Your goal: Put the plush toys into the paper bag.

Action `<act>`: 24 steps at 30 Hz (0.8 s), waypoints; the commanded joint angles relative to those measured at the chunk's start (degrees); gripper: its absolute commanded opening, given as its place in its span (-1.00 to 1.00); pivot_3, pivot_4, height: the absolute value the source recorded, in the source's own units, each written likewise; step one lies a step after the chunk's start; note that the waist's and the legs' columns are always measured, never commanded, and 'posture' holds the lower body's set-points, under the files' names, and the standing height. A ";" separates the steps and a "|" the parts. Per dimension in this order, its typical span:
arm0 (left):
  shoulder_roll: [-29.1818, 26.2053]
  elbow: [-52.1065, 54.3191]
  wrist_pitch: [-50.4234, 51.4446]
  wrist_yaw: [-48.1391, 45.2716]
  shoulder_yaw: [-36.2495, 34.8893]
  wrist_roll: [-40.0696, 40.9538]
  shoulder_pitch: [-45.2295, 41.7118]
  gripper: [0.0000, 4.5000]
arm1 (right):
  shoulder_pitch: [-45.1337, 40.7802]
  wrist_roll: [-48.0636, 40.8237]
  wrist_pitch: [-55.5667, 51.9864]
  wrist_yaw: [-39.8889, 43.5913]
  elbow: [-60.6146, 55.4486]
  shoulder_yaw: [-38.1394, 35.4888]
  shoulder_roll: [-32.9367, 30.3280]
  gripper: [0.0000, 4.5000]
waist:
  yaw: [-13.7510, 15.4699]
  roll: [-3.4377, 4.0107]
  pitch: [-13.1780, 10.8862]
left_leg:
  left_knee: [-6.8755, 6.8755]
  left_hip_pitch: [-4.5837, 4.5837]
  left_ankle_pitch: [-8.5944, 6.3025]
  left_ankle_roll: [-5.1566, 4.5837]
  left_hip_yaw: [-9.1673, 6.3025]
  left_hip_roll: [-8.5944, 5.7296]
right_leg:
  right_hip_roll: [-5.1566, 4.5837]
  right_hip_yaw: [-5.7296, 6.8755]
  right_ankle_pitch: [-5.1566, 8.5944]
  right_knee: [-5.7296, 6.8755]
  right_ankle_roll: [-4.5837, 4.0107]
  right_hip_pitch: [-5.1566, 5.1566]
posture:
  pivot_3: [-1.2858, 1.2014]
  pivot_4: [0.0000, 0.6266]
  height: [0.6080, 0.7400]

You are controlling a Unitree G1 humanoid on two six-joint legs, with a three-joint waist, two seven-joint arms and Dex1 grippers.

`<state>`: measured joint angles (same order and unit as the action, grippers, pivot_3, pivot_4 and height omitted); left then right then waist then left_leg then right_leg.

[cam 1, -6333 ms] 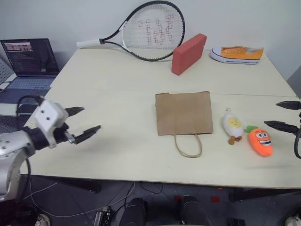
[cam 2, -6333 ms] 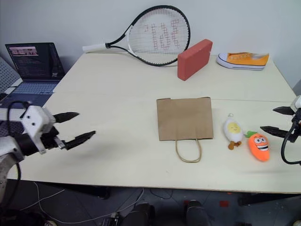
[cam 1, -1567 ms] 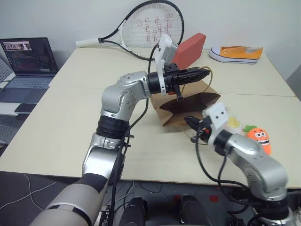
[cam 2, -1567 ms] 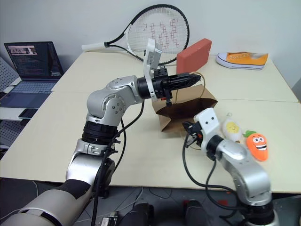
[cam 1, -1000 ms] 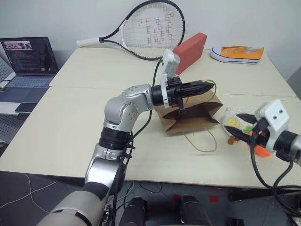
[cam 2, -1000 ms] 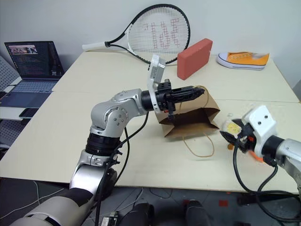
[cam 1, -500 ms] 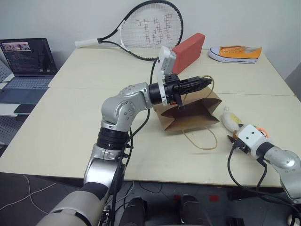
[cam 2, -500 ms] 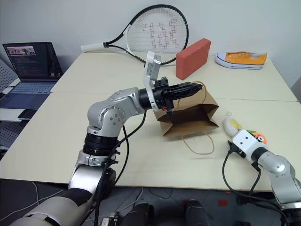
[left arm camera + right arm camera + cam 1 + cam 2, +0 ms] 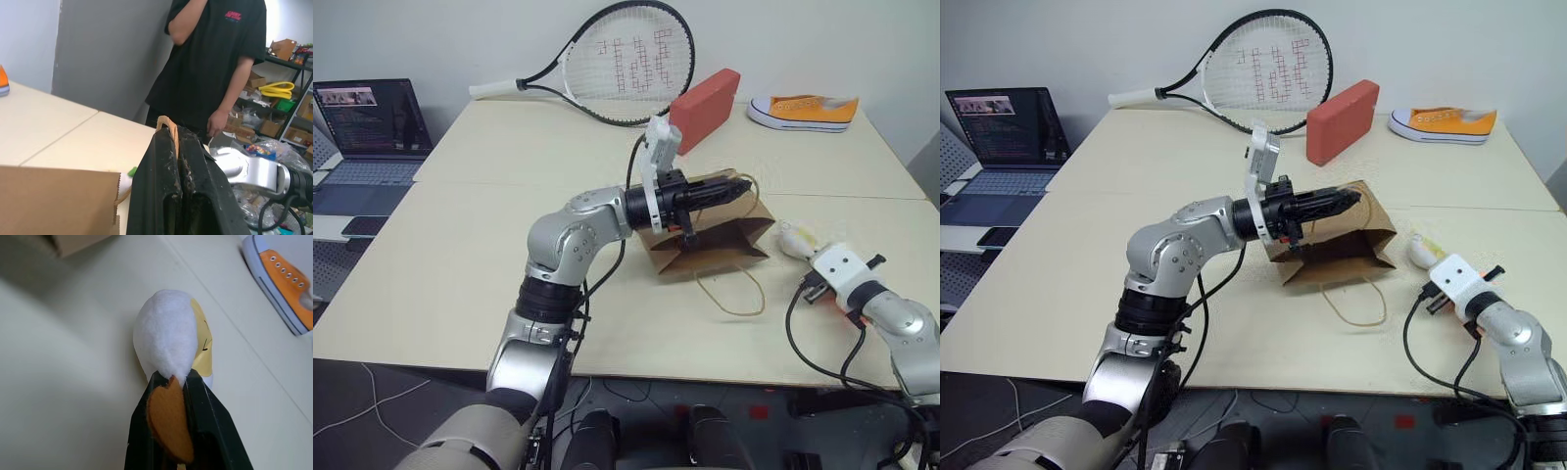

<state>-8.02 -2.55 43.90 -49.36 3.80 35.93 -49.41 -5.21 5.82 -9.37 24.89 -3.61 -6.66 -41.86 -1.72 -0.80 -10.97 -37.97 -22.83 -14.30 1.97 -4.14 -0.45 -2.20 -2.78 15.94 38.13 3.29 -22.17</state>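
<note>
Two tools are at work over the pale worktop [image 9: 460,215], and the coming move turns on how the smaller thing lies from the larger.

The paper bag [image 9: 710,235] sits near the middle of the worktop, its mouth lifted on the side toward the left arm. The left tool [image 9: 729,188] is pressed together on one of the bag's twisted-cord handles [image 9: 166,128], holding that edge up so the bag gapes; the second handle [image 9: 732,294] lies slack on the worktop toward the robot. In the left wrist view a person in a black shirt [image 9: 215,63] stands beyond the far edge of the worktop.

To the right of the bag, and apart from it, the right tool [image 9: 172,382] is pinching the white egg toy [image 9: 171,335] at its lower end, a brown foot [image 9: 168,418] caught between the black fingers. The egg's long axis runs straight on from the tool, body pointing away from the wrist, and it looks to be resting on the worktop. The carrot toy [image 9: 848,310] shows as an orange sliver close beside the right wrist.

So the bag's mouth lies to the left of the held egg, and the right arm is the nearer one. My judgement is that the egg must be raised and carried leftward, head first, to clear the lifted rim.
</note>
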 commanded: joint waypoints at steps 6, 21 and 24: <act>0.73 -1.67 -3.23 -0.24 1.67 -1.51 0.74 -1.00 | 2.30 -11.14 -12.39 9.90 -16.92 -10.60 -4.70 -0.99 | 0.15 0.02 0.01 | 0.00 -0.03 0.00 0.00 -0.02 -0.02 | -0.01 0.01 0.00 -0.01 0.00 0.00 | 0.03 -0.52 1.00; 2.42 -5.29 -3.90 -0.88 0.96 -0.65 -1.47 -1.00 | 12.62 -48.88 -45.55 20.88 -44.63 -29.47 -9.19 -0.99 | 0.21 -0.01 0.00 | -0.03 0.00 -0.01 -0.02 -0.09 0.00 | 0.00 0.11 0.01 -0.05 0.02 0.12 | 0.03 -0.52 1.00; 2.83 -5.25 -3.62 -0.73 0.82 -0.28 -1.79 -1.00 | 10.32 -47.27 -45.51 14.73 -44.73 -23.14 -6.18 -0.99 | 0.25 -0.03 0.00 | -0.07 0.00 0.00 -0.02 -0.08 -0.01 | 0.00 0.10 0.02 -0.06 0.03 0.12 | 0.03 -0.52 1.00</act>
<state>-5.73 -9.01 40.78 -49.64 5.47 34.80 -49.76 5.81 -41.78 -55.09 42.84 -47.27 -31.82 -48.79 -1.47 -0.82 -10.96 -38.04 -22.83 -14.30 1.95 -4.22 -0.46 -2.21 -2.68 15.96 38.06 3.33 -22.05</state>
